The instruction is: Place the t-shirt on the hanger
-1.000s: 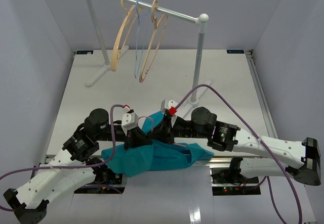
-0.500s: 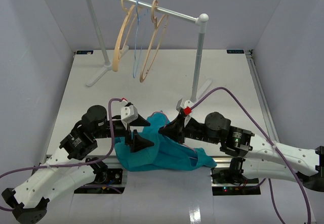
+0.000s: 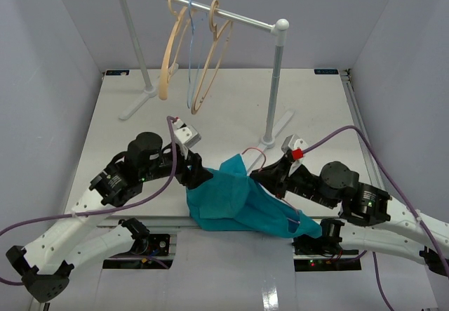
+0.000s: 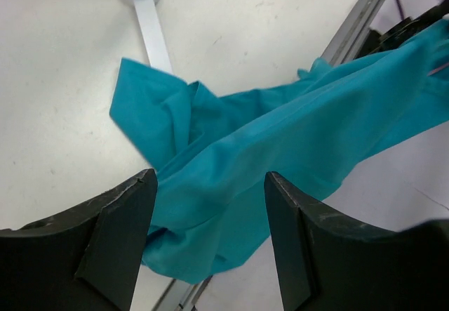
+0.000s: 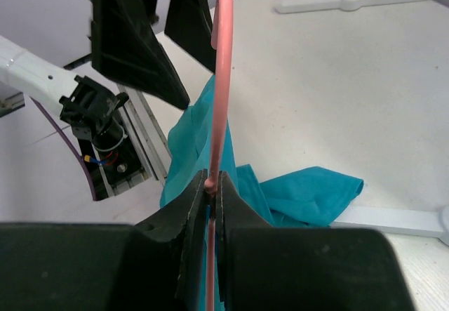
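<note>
The teal t-shirt [image 3: 235, 197] hangs bunched over the table's near edge between the two arms; it also crosses the left wrist view [image 4: 280, 135]. My right gripper [image 5: 212, 183] is shut on the thin pink hanger [image 5: 222, 79] just below its hook, which stands up in front of it. The t-shirt [image 5: 302, 195] drapes beneath those jaws. In the top view the right gripper [image 3: 270, 176] sits at the shirt's upper right. My left gripper [image 3: 202, 176] stands open at the shirt's upper left edge, and cloth shows beyond the gap between its fingers [image 4: 119, 241].
A white clothes rack [image 3: 275, 79] stands at the back with two beige hangers [image 3: 168, 55] and a thin light-blue hanger [image 3: 189, 58] on its rail. One rack foot [image 3: 279, 130] lies just behind the shirt. The metal front rail [image 3: 140, 216] edges the table.
My left gripper has opened and let go of the t-shirt. The right gripper and the shirt have shifted to the right, the right arm drawing back with the hanger.
</note>
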`<state>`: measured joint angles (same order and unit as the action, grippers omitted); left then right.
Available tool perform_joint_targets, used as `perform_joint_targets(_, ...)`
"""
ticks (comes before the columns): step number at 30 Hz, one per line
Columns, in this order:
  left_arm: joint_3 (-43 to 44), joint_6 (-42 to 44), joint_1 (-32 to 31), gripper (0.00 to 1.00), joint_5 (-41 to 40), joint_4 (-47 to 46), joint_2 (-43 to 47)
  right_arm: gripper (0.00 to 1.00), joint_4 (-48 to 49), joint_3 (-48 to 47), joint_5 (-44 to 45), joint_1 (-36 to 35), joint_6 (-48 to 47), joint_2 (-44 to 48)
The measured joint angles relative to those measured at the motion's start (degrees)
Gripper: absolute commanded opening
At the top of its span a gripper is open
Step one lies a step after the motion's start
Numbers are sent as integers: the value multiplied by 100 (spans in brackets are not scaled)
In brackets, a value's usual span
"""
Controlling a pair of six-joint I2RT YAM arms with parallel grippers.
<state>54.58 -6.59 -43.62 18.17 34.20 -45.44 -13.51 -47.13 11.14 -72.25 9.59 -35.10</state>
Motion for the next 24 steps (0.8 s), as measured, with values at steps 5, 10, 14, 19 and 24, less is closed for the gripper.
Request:
perform_joint_targets(5,-280,-126,0,74,-176,141,-110,8,-260,-87,205,-3,-19,236)
perform_joint_targets(10,-538,-201,0,73,-301,122,249,8,-378,-93,314,-15,-32,360)
perform_joint_targets(14,-541,-254,0,73,-319,67,381,8,-463,-150,433,-15,-51,441)
perform_joint_targets(19,-540,-269,0,73,-359,57,396,8,-556,-244,632,-15,-108,514)
perform_joint_targets(24,-531,-267,0,73,-360,58,384,8,-635,-333,779,-15,-125,577)
